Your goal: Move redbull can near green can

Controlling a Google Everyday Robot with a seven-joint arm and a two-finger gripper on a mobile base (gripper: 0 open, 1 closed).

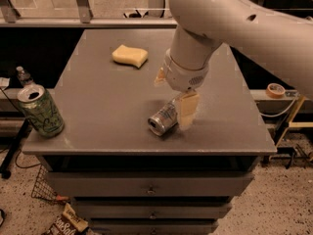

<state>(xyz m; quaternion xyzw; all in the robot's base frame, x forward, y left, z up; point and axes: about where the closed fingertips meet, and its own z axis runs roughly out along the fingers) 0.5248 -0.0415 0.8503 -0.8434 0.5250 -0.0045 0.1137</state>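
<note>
Looks down on a gray table [98, 106] with drawers [146, 185] under it.

Near the front edge, about in the middle: the redbull can [163, 120], slim and shiny, silver with some blue. Lies flat on its side, with one round end pointing to the front and a bit to the left of the view.

Right over the back end of that can: the gripper [172, 101], on a big white arm [234, 23] that reaches in from the top right. Spread wide, not pinching anything. One tan finger [187, 110] hangs down just beside the can, on the right side of the view. The other finger [159, 76] sits farther back and to the left, up off the can. Cannot tell about touching between the near finger and the can, too close to say.

Over at the front left corner of the table: the green can [41, 112]. Stands straight up, wider than the other one, with pale drawings on it and a silver rim around an open top. Well apart from the redbull can, with lots of bare table between them.

Toward the back of the table: a yellow sponge [129, 56], lying flat.

Off the table: a small bottle [23, 76] just behind the green can, a roll of tape [276, 89] on the right, and a wrapper [63, 224] down on the speckled floor.
</note>
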